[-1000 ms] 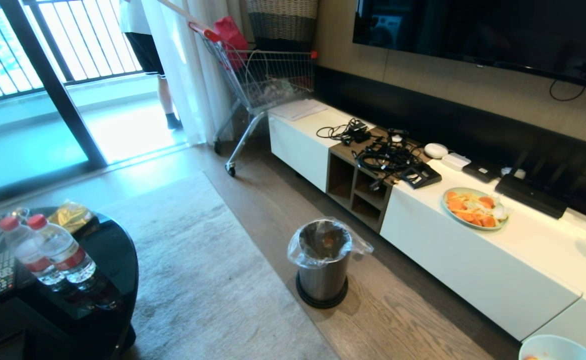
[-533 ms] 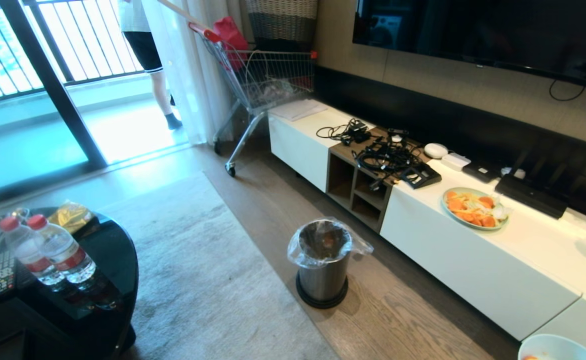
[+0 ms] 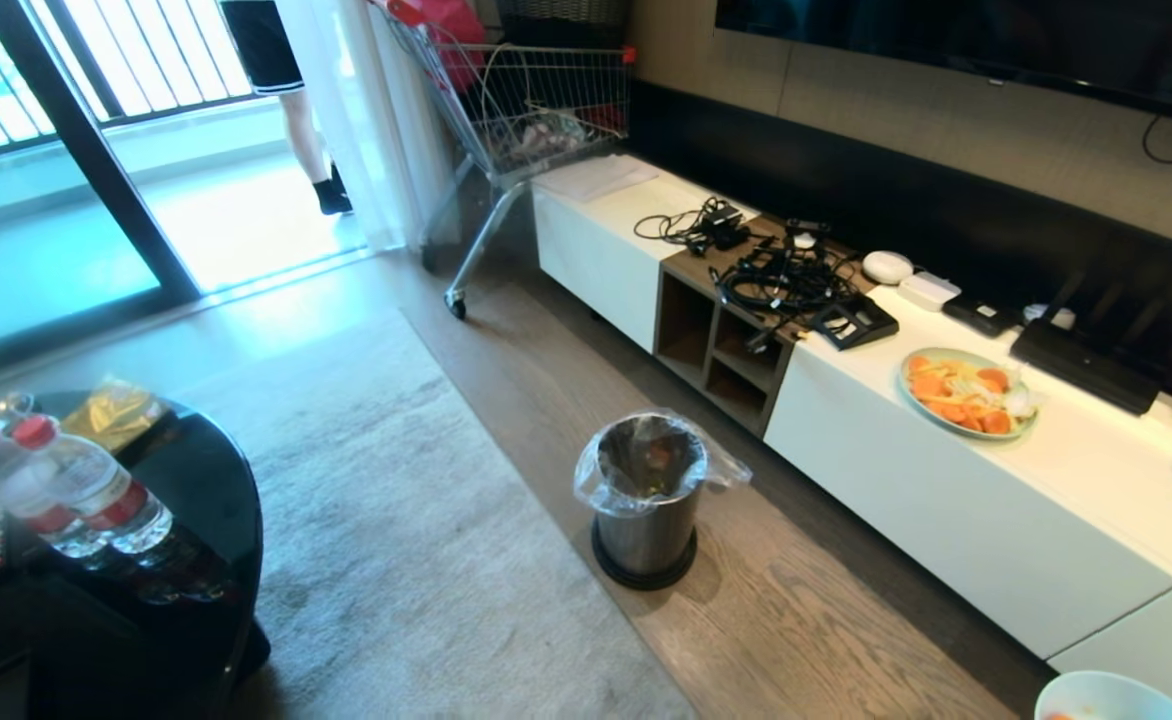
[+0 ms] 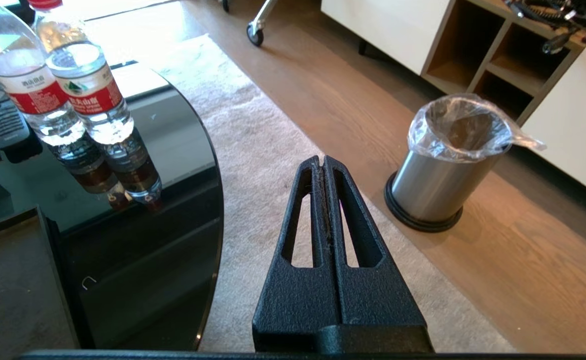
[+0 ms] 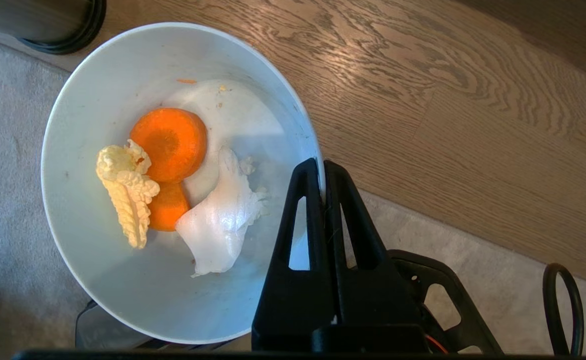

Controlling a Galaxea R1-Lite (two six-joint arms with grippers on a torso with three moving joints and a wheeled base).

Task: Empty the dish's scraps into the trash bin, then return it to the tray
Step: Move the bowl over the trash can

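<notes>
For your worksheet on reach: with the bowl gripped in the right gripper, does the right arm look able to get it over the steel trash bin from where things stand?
Probably yes. The right gripper is shut on the dish rim, and only bare floor lies between it and the open-topped trash bin.

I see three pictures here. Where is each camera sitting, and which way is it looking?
Head view: high on the robot, looking forward and down at the trash bin on the floor; no arm shows, only the white bowl at the lower edge.
Left wrist view: behind the shut left pincer, looking over rug, two water bottles and the bin.
Right wrist view: behind the right pincer, shut on the bowl's rim, looking down at carrot slices and pale scraps.
Shared: head and left wrist views both show bin and bottles.
</notes>
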